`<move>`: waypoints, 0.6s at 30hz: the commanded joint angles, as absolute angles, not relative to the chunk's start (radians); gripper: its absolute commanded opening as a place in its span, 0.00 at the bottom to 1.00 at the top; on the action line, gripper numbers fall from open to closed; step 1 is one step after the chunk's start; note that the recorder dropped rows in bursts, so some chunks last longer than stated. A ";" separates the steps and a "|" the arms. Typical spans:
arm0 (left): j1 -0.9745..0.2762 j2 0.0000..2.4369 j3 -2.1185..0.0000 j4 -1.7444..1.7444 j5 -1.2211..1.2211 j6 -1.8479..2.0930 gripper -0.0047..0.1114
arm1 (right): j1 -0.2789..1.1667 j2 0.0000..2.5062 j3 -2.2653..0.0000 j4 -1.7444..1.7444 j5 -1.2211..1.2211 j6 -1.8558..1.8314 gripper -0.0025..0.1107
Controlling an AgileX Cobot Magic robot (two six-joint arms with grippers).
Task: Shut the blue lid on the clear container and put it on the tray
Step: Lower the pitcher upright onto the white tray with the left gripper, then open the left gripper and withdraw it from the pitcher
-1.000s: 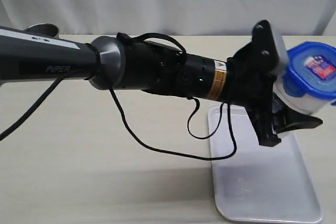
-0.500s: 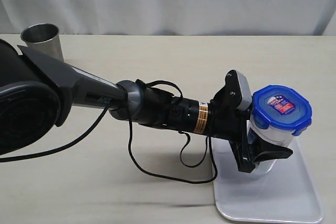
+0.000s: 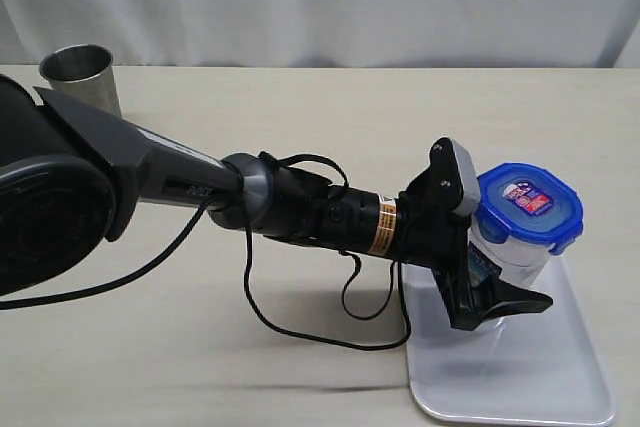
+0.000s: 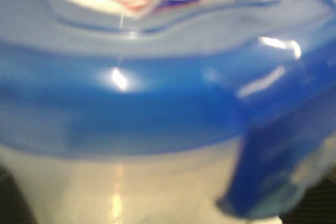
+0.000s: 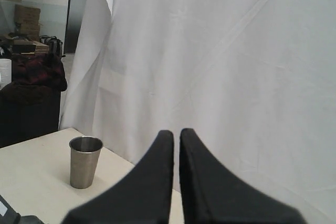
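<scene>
Left gripper (image 3: 520, 272) has its jaws either side of the clear container (image 3: 505, 255), the near finger crossing its lower front; whether they press it cannot be told. The container stands on the tray (image 3: 540, 377), the blue lid (image 3: 528, 207) on top. Right gripper (image 5: 176, 132) has its fingers together, holding nothing
</scene>
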State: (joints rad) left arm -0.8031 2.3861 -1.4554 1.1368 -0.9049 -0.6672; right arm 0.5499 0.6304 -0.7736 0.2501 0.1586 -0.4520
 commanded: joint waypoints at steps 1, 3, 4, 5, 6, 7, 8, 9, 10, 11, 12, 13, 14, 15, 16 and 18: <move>-0.800 2.366 -1.456 1.161 -0.912 -0.658 0.91 | 0.544 0.633 -0.772 0.238 0.163 -0.449 0.06; -0.792 2.354 -1.456 1.210 -0.911 -0.663 0.91 | 0.544 0.633 -0.772 0.238 0.165 -0.449 0.06; -0.786 2.352 -1.456 1.235 -0.917 -0.673 0.91 | 0.544 0.633 -0.772 0.238 0.165 -0.449 0.06; -0.777 2.350 -1.456 1.260 -0.925 -0.698 0.91 | 0.544 0.633 -0.772 0.238 0.165 -0.449 0.06; -0.767 2.350 -1.456 1.283 -0.928 -0.722 0.91 | 0.544 0.633 -0.772 0.238 0.165 -0.449 0.06; -0.758 2.350 -1.456 1.306 -0.928 -0.745 0.91 | 0.544 0.633 -0.772 0.238 0.165 -0.449 0.06; -0.749 2.350 -1.456 1.323 -0.928 -0.766 0.91 | 0.544 0.633 -0.772 0.238 0.165 -0.449 0.06; -0.737 2.350 -1.456 1.343 -0.926 -0.792 0.91 | 0.544 0.633 -0.772 0.238 0.165 -0.449 0.06; -0.725 2.350 -1.456 1.362 -0.931 -0.819 0.91 | 0.544 0.633 -0.772 0.238 0.165 -0.449 0.06; -0.714 2.350 -1.456 1.379 -0.944 -0.838 0.91 | 0.544 0.633 -0.772 0.238 0.165 -0.449 0.06; -0.702 2.350 -1.456 1.395 -0.964 -0.847 0.91 | 0.544 0.633 -0.772 0.238 0.165 -0.449 0.06; -0.689 2.350 -1.456 1.410 -0.988 -0.847 0.91 | 0.544 0.633 -0.772 0.238 0.165 -0.449 0.06; -0.675 2.350 -1.456 1.423 -1.007 -0.847 0.91 | 0.544 0.633 -0.772 0.238 0.165 -0.449 0.06; -0.662 2.350 -1.456 1.434 -1.032 -0.847 0.91 | 0.544 0.633 -0.772 0.238 0.165 -0.449 0.06; -0.649 2.350 -1.456 1.445 -1.057 -0.847 0.91 | 0.544 0.633 -0.772 0.238 0.165 -0.449 0.06; -0.611 2.350 -1.456 1.480 -1.125 -0.852 0.91 | 0.544 0.633 -0.772 0.238 0.170 -0.449 0.06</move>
